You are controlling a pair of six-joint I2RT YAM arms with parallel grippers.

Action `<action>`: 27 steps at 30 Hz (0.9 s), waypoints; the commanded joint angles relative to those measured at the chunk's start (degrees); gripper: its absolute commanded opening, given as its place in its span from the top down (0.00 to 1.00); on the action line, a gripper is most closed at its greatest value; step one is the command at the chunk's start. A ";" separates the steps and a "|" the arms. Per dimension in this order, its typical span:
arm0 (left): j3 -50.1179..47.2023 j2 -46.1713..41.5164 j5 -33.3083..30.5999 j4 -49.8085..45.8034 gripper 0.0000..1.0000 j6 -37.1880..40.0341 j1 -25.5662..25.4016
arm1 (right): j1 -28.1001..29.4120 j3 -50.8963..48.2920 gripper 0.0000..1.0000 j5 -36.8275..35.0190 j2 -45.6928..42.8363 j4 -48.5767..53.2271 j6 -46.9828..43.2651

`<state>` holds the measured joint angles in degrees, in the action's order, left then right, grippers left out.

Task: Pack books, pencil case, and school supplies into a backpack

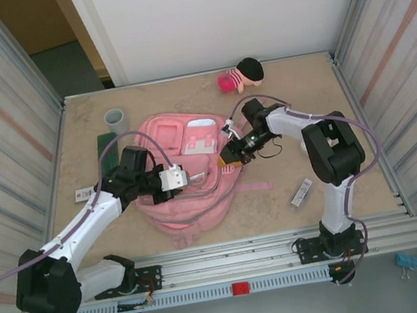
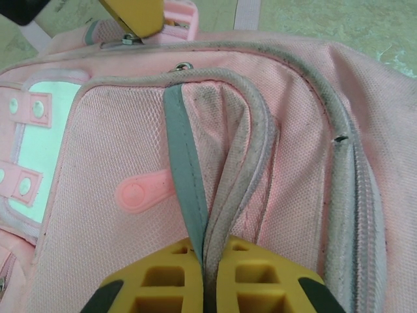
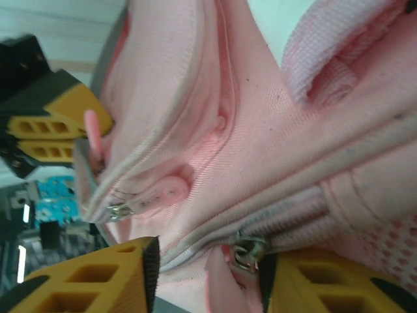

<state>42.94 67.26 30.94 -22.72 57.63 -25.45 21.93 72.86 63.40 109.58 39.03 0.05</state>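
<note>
Nearest the arm bases, the narrow grey-white strip lies on the table at four o'clock from the backpack. The small white card lies at nine o'clock, and both are well apart from the bag. At the bag's middle the left gripper has its jaws together, clamped on the grey-trimmed edge of a pocket opening. The right gripper, at three o'clock, stands with jaws apart, straddling a zipper pull without pinching it. Farther off, the pencil case lies at ten o'clock, near the grey cup. Packing seems barely begun: a compartment is being opened, and these items are all still to load.
</note>
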 commanded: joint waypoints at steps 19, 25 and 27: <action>-1.18 -2.14 1.20 5.23 1.00 -2.64 0.67 | -2.16 -10.54 0.77 6.47 -1.93 -46.76 58.46; -1.81 -2.45 1.50 5.72 1.00 -2.99 0.67 | -1.92 -11.42 0.83 3.82 -3.02 -50.32 62.84; -2.07 -2.61 1.53 5.80 1.00 -3.00 0.67 | -1.74 -11.21 0.76 3.58 -3.88 -50.28 63.20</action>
<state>41.45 66.87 30.35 -18.83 55.22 -24.80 19.57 61.58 67.40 108.22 -6.33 58.63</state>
